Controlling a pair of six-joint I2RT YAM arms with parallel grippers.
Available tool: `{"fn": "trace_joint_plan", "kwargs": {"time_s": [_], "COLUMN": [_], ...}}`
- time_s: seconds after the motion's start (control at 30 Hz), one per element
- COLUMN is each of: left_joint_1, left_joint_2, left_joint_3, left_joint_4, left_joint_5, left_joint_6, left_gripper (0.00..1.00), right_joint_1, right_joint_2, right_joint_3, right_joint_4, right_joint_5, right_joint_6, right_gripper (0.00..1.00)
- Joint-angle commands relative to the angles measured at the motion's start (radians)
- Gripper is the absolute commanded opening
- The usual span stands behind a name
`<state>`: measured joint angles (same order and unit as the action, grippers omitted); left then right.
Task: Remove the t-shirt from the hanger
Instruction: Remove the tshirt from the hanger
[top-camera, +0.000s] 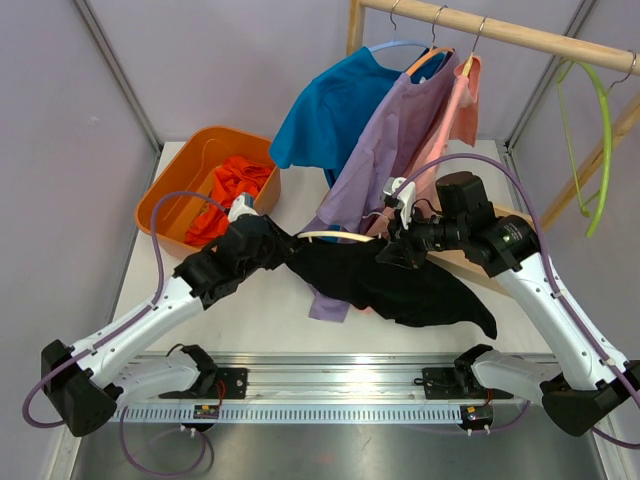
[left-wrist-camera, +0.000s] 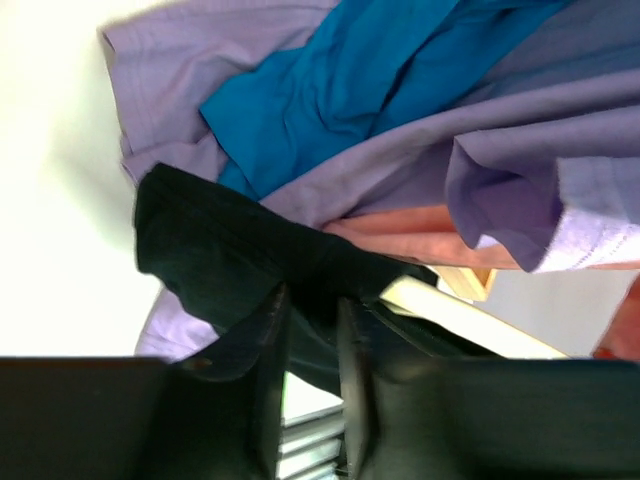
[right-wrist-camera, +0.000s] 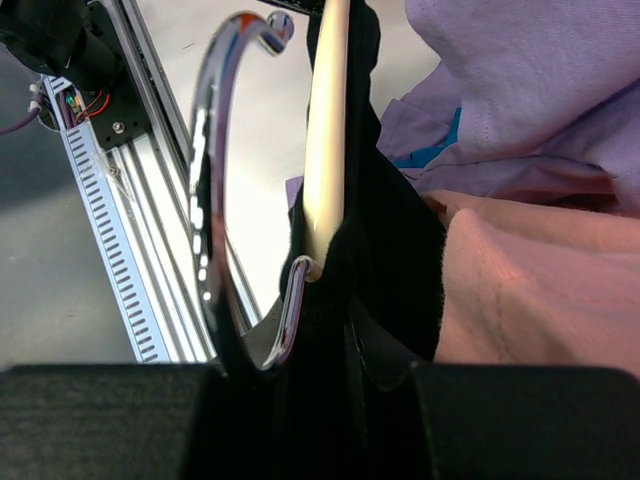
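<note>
Left tool (left-wrist-camera: 310, 305) is narrowed, black cloth between its fingertips. The black t-shirt (top-camera: 400, 285) sags onto the table (top-camera: 240, 310) from its cream hanger (top-camera: 325, 236). The hanger's long axis runs left to right, hook (right-wrist-camera: 205, 200) toward the right tool (top-camera: 392, 250), which clamps the hanger's neck.

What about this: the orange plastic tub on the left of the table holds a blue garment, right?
No: the orange plastic tub on the left of the table holds an orange garment, as the top external view shows.
</note>
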<state>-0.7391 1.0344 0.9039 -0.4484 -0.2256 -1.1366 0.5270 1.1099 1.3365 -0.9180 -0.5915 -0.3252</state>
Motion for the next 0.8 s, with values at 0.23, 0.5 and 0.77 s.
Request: {"fn": "trace_joint_plan", "kwargs": {"time_s": [0.23,0.5,0.77], "left_joint_1": [0.035,0.177,0.290], "left_joint_2": [-0.062,-0.177,-0.142], "left_joint_3": [-0.034,-0.146,-0.221], "left_joint_4": [0.047,-0.072,-0.038], "left_joint_5": [-0.109,-0.069,0.057], "left_joint_6": [0.127,0.215,0.278], "left_gripper": [0.00,0.00,0.00], "right_joint_1": [0.001,-0.036,-0.058], "right_joint_2": [-0.059,-0.084,-0.094], "right_joint_3": [0.006,0.050,0.095], "right_joint_4": [0.041,-0.022,-0.044], "right_joint_5": [-0.004,-0.089,-0.186], "right_joint_6": [-0.024,-0.115,-0.124], "right_gripper": [0.00,0.00,0.00]}}
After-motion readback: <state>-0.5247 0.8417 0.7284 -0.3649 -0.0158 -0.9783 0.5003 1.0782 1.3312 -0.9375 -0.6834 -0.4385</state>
